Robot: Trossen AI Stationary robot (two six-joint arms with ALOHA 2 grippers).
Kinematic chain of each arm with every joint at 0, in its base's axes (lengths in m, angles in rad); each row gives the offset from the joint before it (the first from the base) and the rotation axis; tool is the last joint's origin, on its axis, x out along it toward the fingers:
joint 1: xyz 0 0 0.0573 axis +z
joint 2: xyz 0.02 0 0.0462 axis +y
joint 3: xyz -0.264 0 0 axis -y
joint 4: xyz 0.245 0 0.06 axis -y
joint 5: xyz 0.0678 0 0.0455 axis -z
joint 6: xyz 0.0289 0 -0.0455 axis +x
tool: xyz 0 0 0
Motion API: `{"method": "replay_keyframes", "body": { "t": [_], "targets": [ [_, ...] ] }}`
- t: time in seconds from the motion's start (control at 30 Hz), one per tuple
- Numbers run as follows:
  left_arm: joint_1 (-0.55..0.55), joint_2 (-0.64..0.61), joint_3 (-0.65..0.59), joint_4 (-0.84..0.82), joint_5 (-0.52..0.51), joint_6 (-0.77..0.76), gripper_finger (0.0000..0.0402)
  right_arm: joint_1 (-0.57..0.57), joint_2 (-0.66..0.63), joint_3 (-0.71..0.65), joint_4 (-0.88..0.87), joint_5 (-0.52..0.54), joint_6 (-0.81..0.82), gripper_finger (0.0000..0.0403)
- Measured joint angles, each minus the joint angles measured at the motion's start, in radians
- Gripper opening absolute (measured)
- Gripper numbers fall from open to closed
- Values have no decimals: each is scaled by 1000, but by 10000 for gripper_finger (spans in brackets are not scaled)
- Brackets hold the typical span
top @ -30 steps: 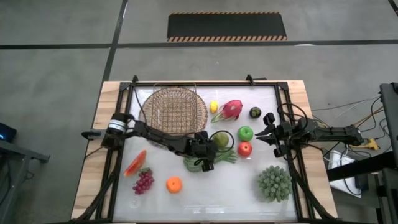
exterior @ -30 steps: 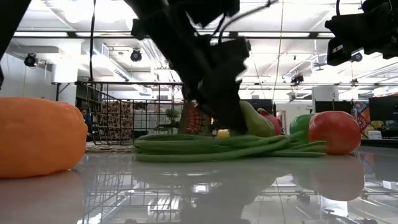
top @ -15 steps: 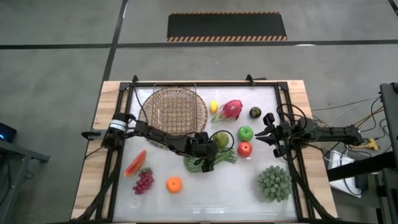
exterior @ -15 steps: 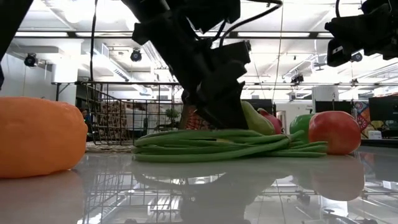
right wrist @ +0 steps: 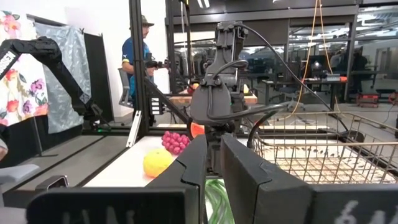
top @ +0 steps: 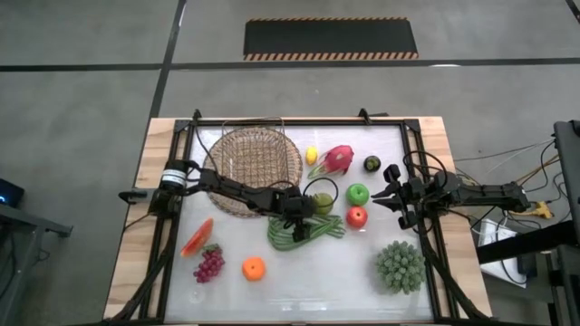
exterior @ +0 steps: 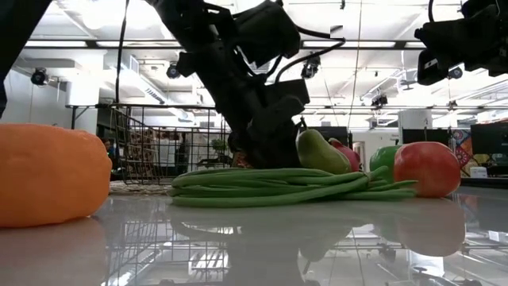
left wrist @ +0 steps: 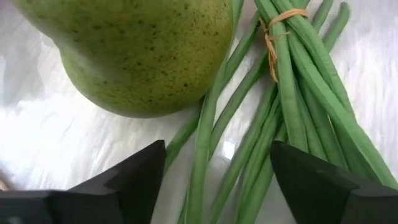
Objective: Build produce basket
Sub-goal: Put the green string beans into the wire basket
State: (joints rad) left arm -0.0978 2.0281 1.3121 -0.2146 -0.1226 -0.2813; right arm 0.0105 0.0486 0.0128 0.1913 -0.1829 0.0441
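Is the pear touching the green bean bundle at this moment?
Touching. In the left wrist view, the pear rests against the beans, its lower edge overlapping a couple of bean strands with no gap showing.

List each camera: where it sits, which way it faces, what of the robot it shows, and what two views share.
High: above the table, looking down; both arms, basket.
Low: at tabletop height, looking level; left arm over the beans, orange near.
Left wrist: on the left arm, looking down; open left claw over beans, beside the pear.
Right wrist: on the right arm, facing the left arm; shut right claw.
Shared: beans in all four.
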Motion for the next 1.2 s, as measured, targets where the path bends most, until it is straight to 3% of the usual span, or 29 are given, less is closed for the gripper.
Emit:
{"method": "replay_keyframes", "body": {
  "t": [0.17,0.43,0.53,0.77,0.87,1.2],
  "targets": [
    [-4,0,0,-2,-2,11,193,0,0,0,0,0,0,38],
    [-41,-12,22,-19,-54,93,33,0,0,0,0,0,-2,38],
    [-52,-33,32,-13,-61,101,9,0,0,0,0,0,-2,38],
    [-81,-85,24,-9,-63,58,18,0,0,0,0,0,-2,38],
    [-87,-87,23,-6,-28,45,42,0,0,0,0,0,-1,38],
    [-131,-66,20,62,12,-29,237,0,0,0,0,0,0,38]
  ]
}}
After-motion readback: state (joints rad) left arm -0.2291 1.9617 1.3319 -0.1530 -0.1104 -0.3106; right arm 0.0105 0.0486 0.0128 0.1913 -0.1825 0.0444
